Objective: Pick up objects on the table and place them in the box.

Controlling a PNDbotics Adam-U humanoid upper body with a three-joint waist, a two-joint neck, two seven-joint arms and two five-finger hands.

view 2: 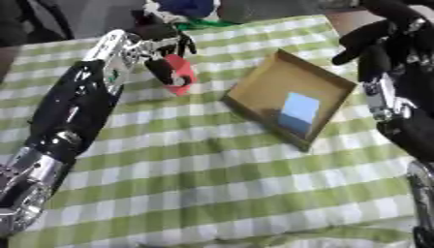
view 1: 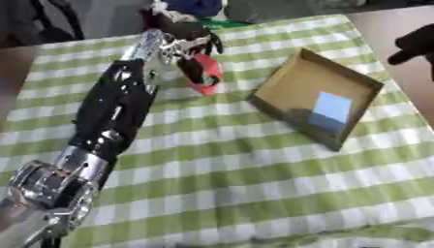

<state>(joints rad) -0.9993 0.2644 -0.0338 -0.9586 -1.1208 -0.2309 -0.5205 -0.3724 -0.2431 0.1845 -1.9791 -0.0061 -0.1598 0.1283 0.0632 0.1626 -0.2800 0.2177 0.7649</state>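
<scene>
Left hand (view 1: 182, 46), fingers curled round red plastic object (view 1: 206, 72); shallow brown cardboard box (view 1: 292, 89) lies to its right; right hand (view 2: 386, 43) hangs relaxed beyond.

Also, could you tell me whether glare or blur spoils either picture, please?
Left eye view: the whole picture is soft, and the left hand around the red object is smeared; a pale blue cube lies on the floor of the box. Right eye view: the same cube in the box, and the right hand is dark, its fingers blurred against the background.
</scene>
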